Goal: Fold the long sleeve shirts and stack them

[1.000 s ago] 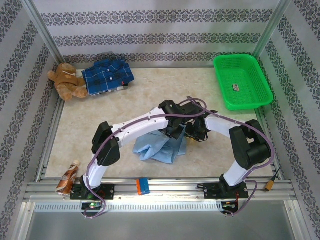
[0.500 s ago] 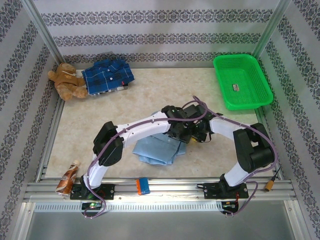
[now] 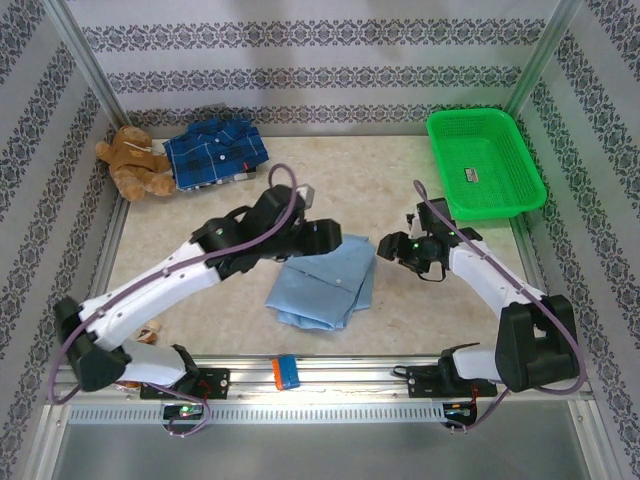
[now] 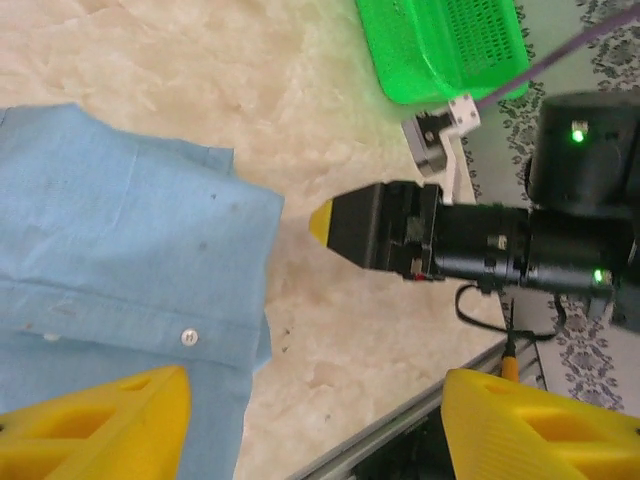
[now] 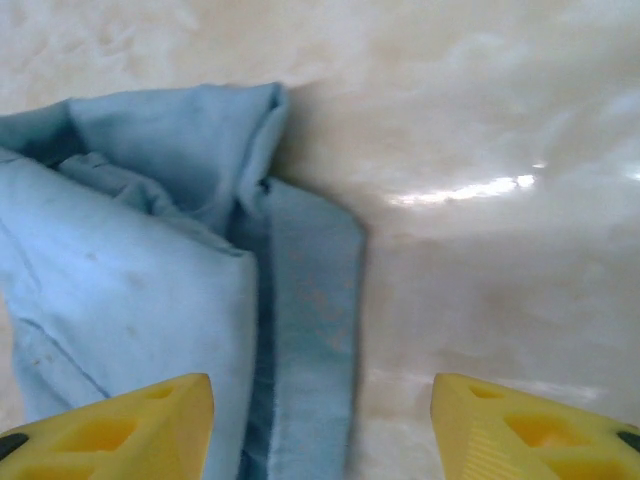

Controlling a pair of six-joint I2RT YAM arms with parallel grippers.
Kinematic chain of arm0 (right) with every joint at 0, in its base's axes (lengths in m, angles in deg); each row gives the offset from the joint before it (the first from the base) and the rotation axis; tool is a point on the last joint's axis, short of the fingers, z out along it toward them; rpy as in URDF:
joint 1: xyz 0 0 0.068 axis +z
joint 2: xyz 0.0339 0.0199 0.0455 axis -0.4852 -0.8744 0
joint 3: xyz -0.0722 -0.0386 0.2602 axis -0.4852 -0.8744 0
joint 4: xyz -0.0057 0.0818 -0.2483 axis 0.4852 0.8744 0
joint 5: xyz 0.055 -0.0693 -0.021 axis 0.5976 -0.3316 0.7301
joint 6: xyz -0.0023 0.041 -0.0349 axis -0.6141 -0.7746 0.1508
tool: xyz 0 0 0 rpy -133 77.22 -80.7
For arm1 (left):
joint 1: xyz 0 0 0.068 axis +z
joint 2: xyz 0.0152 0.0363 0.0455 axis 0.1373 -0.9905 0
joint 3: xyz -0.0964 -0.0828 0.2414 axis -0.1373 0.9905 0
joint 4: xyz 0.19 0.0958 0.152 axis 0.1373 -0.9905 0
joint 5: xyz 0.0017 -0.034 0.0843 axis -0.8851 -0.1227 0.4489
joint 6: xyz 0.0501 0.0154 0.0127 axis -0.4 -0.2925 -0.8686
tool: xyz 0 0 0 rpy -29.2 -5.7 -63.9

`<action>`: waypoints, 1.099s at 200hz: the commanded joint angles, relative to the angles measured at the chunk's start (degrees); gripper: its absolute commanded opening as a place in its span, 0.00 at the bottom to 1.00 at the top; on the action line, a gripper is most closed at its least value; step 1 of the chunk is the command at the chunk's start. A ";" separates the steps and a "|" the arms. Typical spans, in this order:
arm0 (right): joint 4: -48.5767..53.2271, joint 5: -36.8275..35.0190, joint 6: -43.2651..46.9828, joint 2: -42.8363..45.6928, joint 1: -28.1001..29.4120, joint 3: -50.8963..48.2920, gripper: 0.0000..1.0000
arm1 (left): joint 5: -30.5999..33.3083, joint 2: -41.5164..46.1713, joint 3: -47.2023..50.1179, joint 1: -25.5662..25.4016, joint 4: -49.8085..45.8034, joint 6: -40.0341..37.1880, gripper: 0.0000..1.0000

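Observation:
The light blue shirt [image 3: 325,280] lies folded on the table's middle, near the front. The dark blue plaid shirt [image 3: 215,150] lies folded at the back left. My left gripper [image 3: 325,238] hovers over the light blue shirt's far edge, open, with nothing between its yellow fingers [image 4: 100,420]. In the left wrist view the light blue shirt [image 4: 110,250] shows a white button. My right gripper [image 3: 388,247] stands just right of the shirt, open and empty. In the right wrist view the light blue shirt's [image 5: 130,280] folded edge lies under the left finger, with bare table to the right.
A brown teddy bear [image 3: 130,162] sits beside the plaid shirt at the back left. A green basket [image 3: 485,160] stands at the back right. A small blue and orange object [image 3: 286,371] rests on the front rail. Patterned walls enclose the table.
Both grippers have opened and let go of the light blue shirt. The arms have drawn apart, the left one back and left, the right one to the right. The shirt now lies flat.

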 commanded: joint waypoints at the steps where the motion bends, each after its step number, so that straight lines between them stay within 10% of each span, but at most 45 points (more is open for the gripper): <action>1: -3.37 3.14 1.98 -3.51 1.27 1.57 0.60 | -1.21 1.88 10.81 -0.68 0.19 3.42 0.63; 70: -9.65 4.31 1.47 -13.07 3.19 7.22 0.47 | -1.67 1.12 21.86 -7.46 9.46 7.30 0.56; 133: -8.38 5.43 1.01 -17.03 4.56 14.43 0.00 | -3.69 -10.61 23.85 -13.44 14.21 7.61 0.51; 220: -3.77 1.52 1.59 -28.03 4.56 24.29 0.00 | -5.77 -22.20 21.48 -14.71 18.66 4.83 0.50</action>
